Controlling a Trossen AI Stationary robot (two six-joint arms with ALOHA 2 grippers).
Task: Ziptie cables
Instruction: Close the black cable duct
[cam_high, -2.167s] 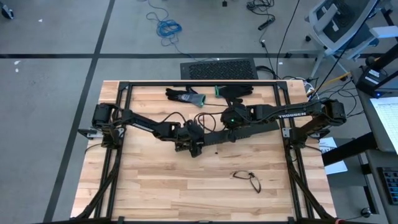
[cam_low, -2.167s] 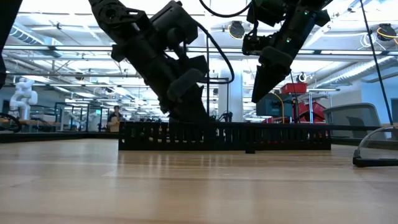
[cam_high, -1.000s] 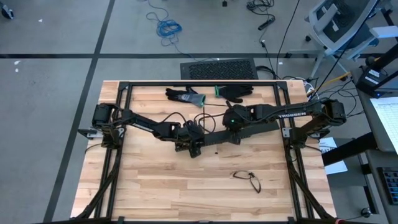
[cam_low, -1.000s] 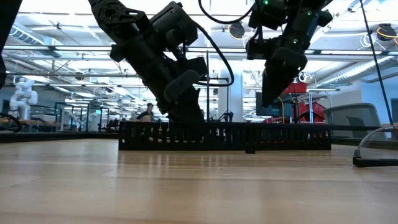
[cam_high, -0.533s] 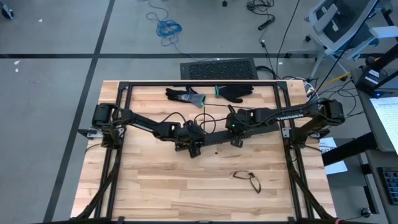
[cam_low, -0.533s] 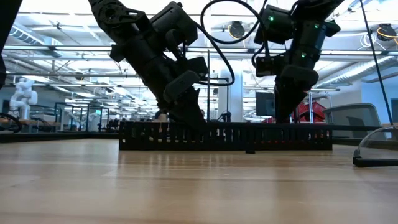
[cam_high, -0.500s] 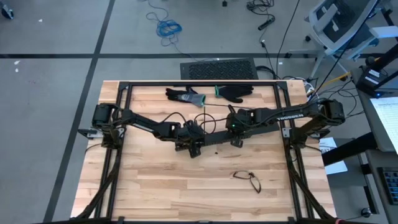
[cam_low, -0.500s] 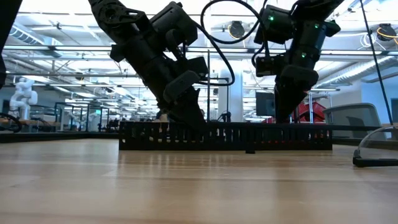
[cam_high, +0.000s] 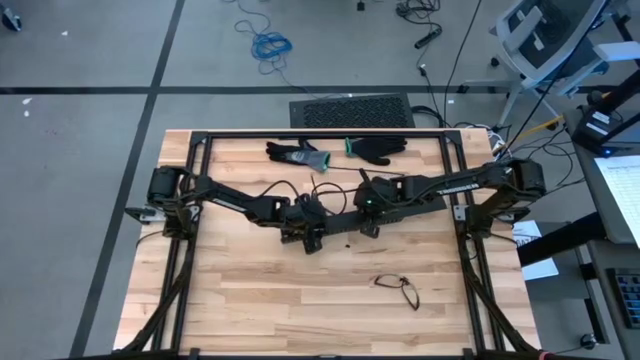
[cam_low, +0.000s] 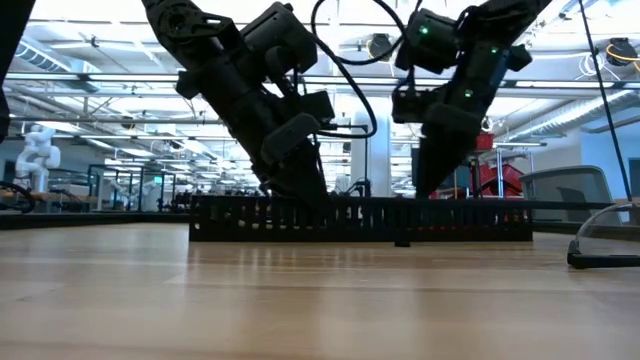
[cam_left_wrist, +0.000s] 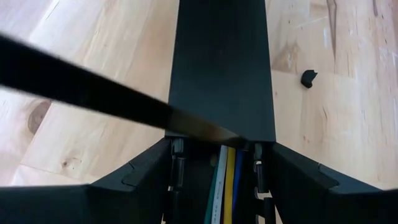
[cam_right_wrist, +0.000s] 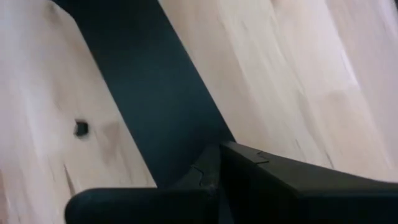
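Observation:
A long black slotted duct (cam_low: 360, 218) lies on the wooden table's middle (cam_high: 340, 224). The cables (cam_left_wrist: 225, 186), green, white, yellow and blue, lie inside it where its flat cover (cam_left_wrist: 221, 68) ends. My left gripper (cam_left_wrist: 219, 149) straddles the duct there (cam_high: 312, 232). My right gripper (cam_right_wrist: 217, 168) is shut and points down over the cover (cam_right_wrist: 149, 81), farther toward the table's right (cam_low: 425, 190). A thin black strip (cam_left_wrist: 93, 93) slants across the left wrist view. My left gripper has the duct's two side walls (cam_left_wrist: 176, 163) between its fingers (cam_left_wrist: 146, 171), coming slanting down from the table's left and lying across the duct. The duct rests flat on the table. My right gripper's shut tips reach the duct's top edge (cam_low: 425, 198); whether they touch it I cannot tell.
Two gloves (cam_high: 298, 153) (cam_high: 378, 148) lie by the far edge. A pair of glasses (cam_high: 398, 289) lies toward the near right. A small black bit (cam_left_wrist: 309, 77) sits on the wood beside the duct. A black frame (cam_high: 200, 140) runs round the table.
My right gripper has come down onto the duct's top, drifting a little toward the table's left and rolling slightly, still shut. The duct has stayed where it was.

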